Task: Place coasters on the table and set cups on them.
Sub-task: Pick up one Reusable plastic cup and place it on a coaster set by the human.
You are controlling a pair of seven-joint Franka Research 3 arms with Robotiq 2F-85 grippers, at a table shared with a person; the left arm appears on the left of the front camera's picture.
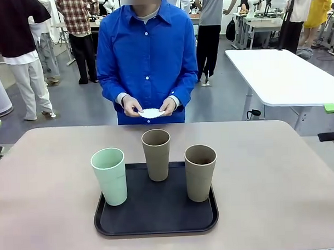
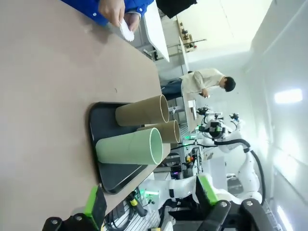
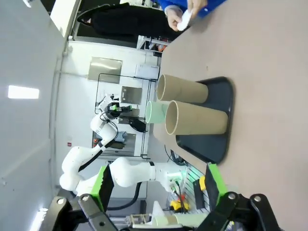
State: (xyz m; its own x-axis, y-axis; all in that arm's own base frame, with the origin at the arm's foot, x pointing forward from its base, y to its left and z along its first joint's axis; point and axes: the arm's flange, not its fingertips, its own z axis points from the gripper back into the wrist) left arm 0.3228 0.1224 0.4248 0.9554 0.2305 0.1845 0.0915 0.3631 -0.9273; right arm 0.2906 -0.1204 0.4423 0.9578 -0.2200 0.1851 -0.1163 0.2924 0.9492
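Three tall tapered matte tumblers stand upright on a black rounded-corner tray (image 1: 156,223) on the beige smooth-topped bench (image 1: 49,206): pale mint green cup (image 1: 109,176) at left, centre brownish-tan cup (image 1: 156,154) further back, right brownish-tan cup (image 1: 200,172). At the far edge, the person's hands (image 1: 132,106) hold the white lacy paper coasters (image 1: 151,113). Left end effector (image 2: 149,198) and right end effector (image 3: 159,186): fingers fully spread, empty.

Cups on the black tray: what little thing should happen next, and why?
Probably the person should lay a coaster on the table. The mint cup and two tan cups stand on the tray, no coaster lies on the table, so the open left gripper and right gripper should likely wait.
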